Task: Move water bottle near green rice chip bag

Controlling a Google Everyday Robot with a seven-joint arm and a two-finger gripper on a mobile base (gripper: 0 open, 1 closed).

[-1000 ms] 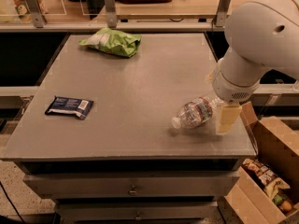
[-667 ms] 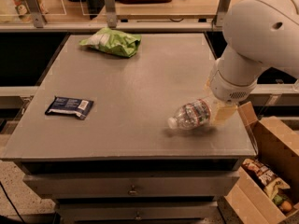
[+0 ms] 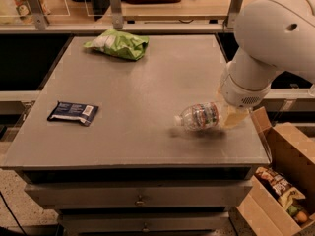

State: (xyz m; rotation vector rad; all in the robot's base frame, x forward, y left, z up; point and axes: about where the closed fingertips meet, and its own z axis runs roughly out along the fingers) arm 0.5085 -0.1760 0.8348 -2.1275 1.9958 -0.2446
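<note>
Closure of the tool [image 3: 230, 117] on the base end of the bottle [image 3: 199, 116] is seen at the lower right of the frame. The bottle is held on its side, cap leftward, just over the worktop [image 3: 147, 82]. The bag [image 3: 118, 44] is found at upper left, well apart; a blue packet [image 3: 73, 112] is seen at left.

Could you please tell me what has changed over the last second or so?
The gripper, holding the water bottle by its base near the front right of the table, has carried it slightly left. The green rice chip bag and dark blue packet stayed put.
</note>
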